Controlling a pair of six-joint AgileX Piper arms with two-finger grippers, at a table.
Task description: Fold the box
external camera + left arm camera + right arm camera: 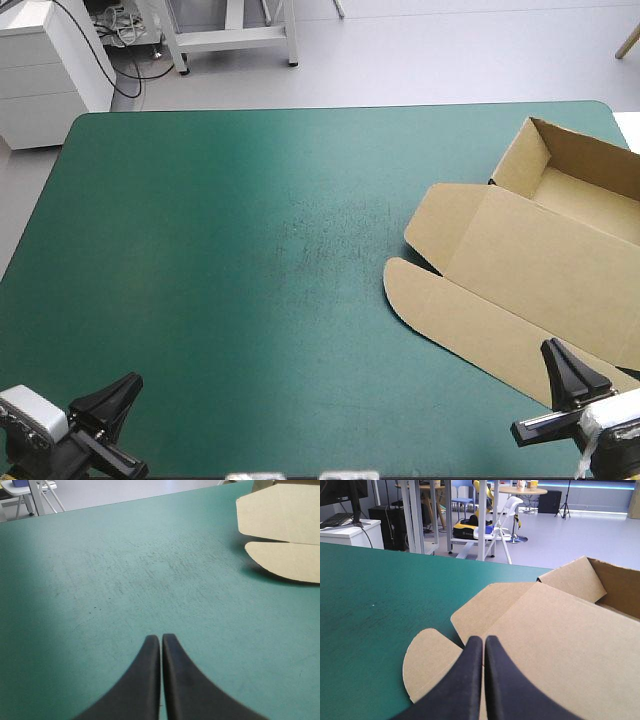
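The box (pixel 520 260) sits at the table's (pixel 250 250) right side, partly over the right edge of the high view. Its tray (pixel 590 185) stands with walls raised toward the far right corner. The lid (pixel 530 280) lies flat from the tray toward the near side, and a rounded flap (pixel 415 290) spreads on the teal-green cover at its left end.

The left gripper (pixel 161 638) hangs over bare cover near the near left corner, well apart from the box, its fingers closed and holding nothing. The right gripper (pixel 484 639) is at the near right, its closed fingers pointing over the lid's near edge. They do not touch the board.

The walls look formed and tucked, but the lid still lies open, with both arms clear of the work. The next fold would fall to the right gripper, which is nearest. It would have to part its fingers and go forward to a lid edge or flap without dragging the tray.
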